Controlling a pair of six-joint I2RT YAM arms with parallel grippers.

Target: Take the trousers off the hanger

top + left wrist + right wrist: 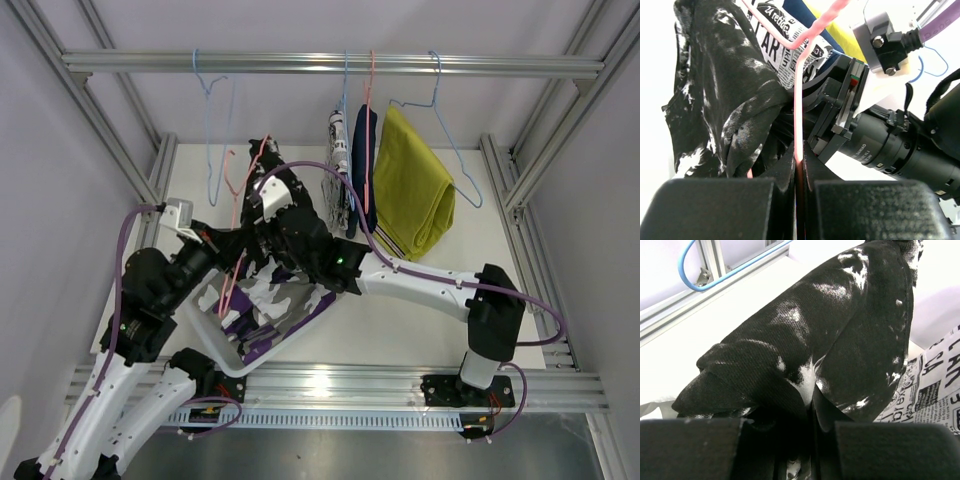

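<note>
One pair is off: the camouflage trousers lie in the light-coloured bin under the grippers. The second is in play. The left gripper is pinched tight on the pink hanger, and the right gripper is clamped on the black-and-white splotched trousers. Whether they have cleared the hanger's bar, I can't tell. Three are left on the rail: print pair, navy pair, mustard pair, crowding just beside the grip. Bare table lies to the right front for a pull.

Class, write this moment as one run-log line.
left gripper: shut on pink hanger | right gripper: shut on splotched trousers
</note>
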